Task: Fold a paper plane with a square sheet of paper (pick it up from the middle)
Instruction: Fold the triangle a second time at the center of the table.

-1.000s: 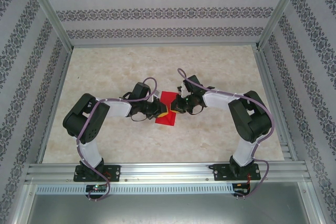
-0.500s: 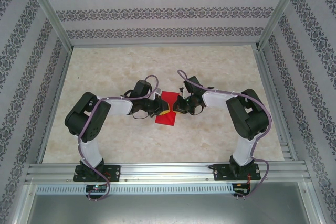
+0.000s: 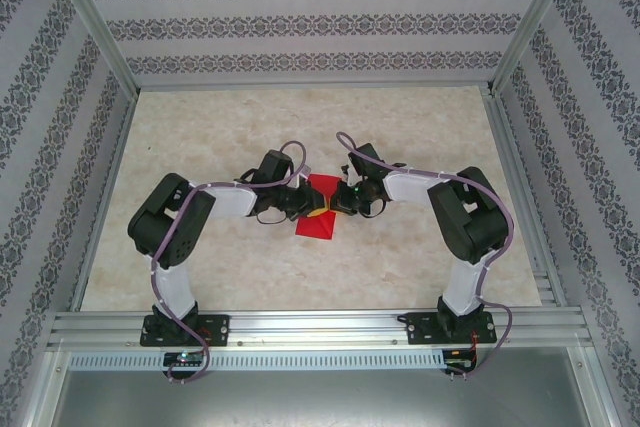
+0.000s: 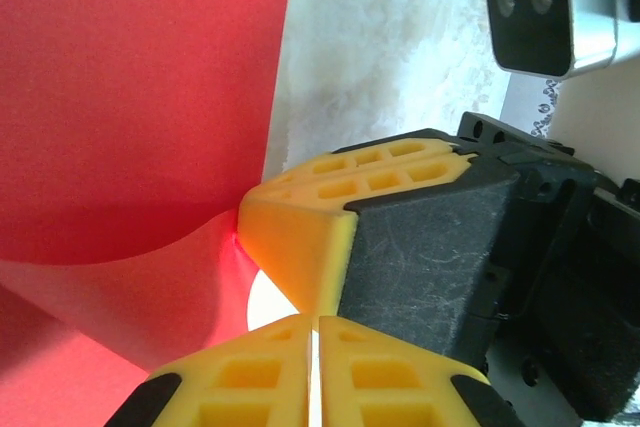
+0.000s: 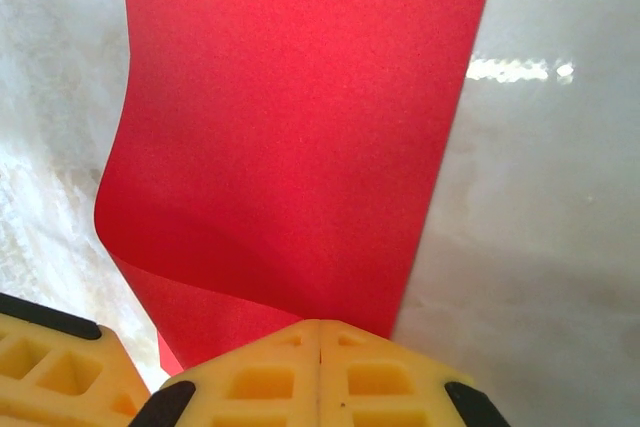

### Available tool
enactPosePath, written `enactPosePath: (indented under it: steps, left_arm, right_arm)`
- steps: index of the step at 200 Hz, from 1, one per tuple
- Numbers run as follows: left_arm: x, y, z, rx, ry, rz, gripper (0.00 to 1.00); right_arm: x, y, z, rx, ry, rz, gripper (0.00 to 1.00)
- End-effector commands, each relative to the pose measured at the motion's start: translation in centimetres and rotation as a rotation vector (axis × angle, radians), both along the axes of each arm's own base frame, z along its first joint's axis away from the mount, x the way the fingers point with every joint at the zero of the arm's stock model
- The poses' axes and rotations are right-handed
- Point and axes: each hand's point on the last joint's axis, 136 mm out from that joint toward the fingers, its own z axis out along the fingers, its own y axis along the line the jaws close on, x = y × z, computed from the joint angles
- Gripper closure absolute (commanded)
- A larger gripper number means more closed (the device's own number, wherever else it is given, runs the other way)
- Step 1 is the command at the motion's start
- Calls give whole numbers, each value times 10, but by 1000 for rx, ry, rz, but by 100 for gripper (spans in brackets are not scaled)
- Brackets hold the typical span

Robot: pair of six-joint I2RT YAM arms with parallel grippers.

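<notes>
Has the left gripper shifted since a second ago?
Yes. The left gripper has crept slightly rightward and away from its bolted base, toward the red paper.

From above, the left end effector [image 3: 310,212] and right end effector [image 3: 333,207] hide the middle of the thin bright red square sheet of paper [image 3: 318,228]. Both wrist views crop its top.

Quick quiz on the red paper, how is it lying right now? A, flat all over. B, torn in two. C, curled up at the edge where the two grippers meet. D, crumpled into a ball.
C: the red paper bends up off the table in a smooth curve to the tips of the shut right gripper, close beside the left gripper.
</notes>
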Motion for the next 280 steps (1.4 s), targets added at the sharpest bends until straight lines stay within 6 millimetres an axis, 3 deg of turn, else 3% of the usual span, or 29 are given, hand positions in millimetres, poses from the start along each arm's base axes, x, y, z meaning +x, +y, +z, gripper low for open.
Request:
enactPosePath:
  steps: [1, 280]
  left_arm:
    - [-5, -7, -5, 7, -7, -42, 88]
    - [-14, 9, -33, 130, 42, -23, 91]
  right_arm:
    - [12, -3, 1, -16, -29, -5, 94]
    - [14, 2, -1, 11, -17, 19, 95]
